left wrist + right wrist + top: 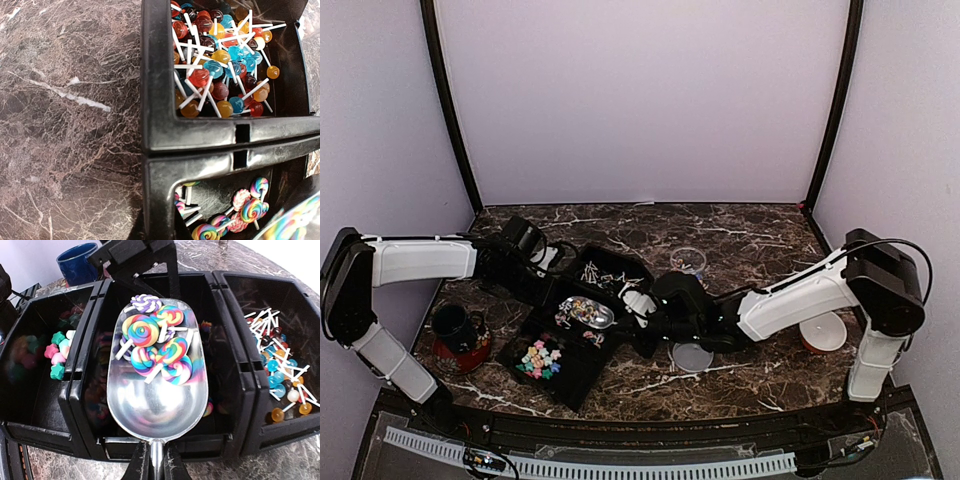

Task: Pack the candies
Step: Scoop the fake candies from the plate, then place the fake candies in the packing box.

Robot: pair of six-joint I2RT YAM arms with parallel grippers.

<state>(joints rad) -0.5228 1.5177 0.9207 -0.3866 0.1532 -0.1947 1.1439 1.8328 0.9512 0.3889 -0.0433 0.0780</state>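
Note:
Some of the candies are tiny star-shaped sweets in mixed colours, lying in the nearest of three black bins; they also show in the right wrist view. My right gripper is shut on the handle of a silver scoop. The scoop holds several rainbow swirl lollipops above the middle bin. My left gripper clamps the far wall of that bin; its fingers barely show in its own view. A small glass jar stands behind the right arm.
The far bin holds ball lollipops on white sticks. A round clear lid lies under the right arm. A blue mug stands at the left, and a white and red round object at the right.

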